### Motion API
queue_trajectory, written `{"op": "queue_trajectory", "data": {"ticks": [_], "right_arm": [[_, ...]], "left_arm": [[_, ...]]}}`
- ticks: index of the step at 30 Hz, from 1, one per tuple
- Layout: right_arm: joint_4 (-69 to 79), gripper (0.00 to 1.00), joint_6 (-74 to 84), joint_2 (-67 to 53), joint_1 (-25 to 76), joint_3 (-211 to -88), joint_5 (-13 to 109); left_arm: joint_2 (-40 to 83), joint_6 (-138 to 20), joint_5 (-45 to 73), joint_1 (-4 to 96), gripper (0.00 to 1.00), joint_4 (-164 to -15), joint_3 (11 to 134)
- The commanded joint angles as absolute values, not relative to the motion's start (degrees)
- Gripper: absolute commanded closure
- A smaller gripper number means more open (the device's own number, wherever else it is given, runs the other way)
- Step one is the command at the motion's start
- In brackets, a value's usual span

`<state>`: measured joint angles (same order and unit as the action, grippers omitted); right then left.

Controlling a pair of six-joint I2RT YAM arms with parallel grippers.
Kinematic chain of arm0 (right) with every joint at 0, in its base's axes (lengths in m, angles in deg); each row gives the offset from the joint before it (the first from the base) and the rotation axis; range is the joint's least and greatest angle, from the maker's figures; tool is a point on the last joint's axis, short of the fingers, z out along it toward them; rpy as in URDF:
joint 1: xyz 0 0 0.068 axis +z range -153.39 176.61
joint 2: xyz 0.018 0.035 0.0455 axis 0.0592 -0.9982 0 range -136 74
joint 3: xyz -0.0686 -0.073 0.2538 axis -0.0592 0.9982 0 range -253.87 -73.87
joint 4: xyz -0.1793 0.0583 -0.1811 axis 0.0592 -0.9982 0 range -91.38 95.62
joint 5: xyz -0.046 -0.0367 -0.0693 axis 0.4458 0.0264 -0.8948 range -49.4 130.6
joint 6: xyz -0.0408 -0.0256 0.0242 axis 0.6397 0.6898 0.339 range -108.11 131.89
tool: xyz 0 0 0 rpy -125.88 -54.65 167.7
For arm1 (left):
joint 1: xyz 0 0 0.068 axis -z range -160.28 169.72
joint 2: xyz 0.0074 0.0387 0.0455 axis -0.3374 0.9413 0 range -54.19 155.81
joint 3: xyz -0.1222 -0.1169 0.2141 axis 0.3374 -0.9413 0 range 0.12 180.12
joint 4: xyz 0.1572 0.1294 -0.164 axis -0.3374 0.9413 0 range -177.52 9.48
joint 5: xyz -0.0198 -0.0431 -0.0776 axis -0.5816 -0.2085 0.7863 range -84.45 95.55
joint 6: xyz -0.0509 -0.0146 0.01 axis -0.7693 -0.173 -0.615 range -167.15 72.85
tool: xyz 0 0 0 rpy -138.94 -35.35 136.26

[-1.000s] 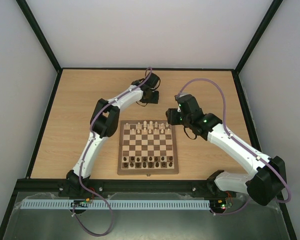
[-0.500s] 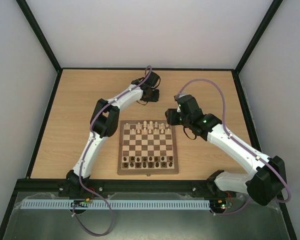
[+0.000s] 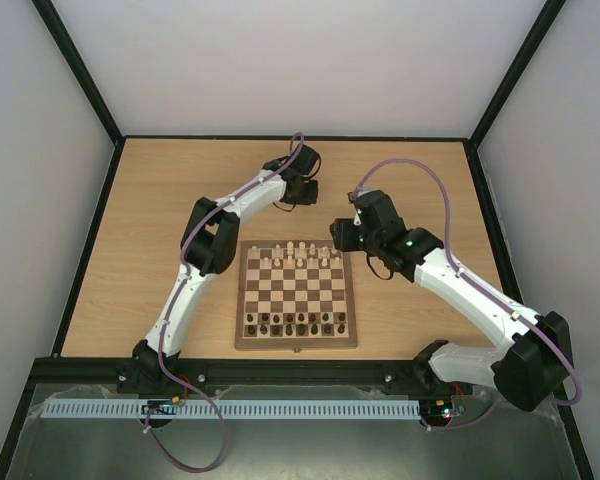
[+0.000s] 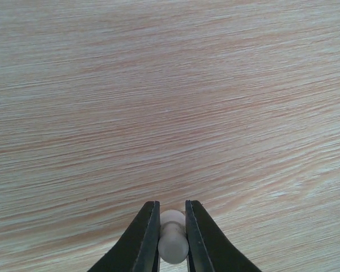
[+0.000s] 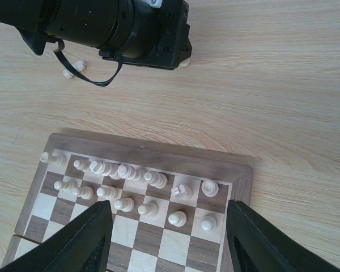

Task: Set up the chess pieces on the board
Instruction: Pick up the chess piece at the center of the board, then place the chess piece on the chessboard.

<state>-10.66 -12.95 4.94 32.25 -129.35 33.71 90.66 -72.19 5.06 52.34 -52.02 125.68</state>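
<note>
Pinch of left claw [image 4: 173, 211] on cream piece [image 4: 173, 245], bottom centre of frame, low over counter [image 4: 170, 102], likely for carrying to board [image 5: 158, 152]; right claw [image 5: 168, 207] wide above it, idle.

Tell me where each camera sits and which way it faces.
Top external: high behind the arm bases, looking down at the board; both arms show.
Left wrist: close over bare tabletop; left gripper pinches a pale piece.
Right wrist: above the board's far edge, looking down; right gripper open.
Shared: top and right wrist both show the board and left arm.
</note>
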Motion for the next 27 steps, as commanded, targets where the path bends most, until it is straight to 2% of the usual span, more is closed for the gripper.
{"op": "queue_trajectory", "data": {"ticks": [1,13,27], "right_arm": [[-9.8,0.44,-13.2,5.6,32.1,-128.4,34.2],[-10.3,0.45,-13.2,7.4,32.1,-128.3,35.0],[-10.4,0.45,-13.0,7.7,32.1,-128.0,36.1]], "left_arm": [[89.4,-72.5,3.1,52.7,0.87,-50.7,122.7],[64.4,-73.0,-4.2,52.8,0.88,-55.0,98.5],[35.6,-76.3,-8.1,55.2,0.85,-52.8,74.7]]}}
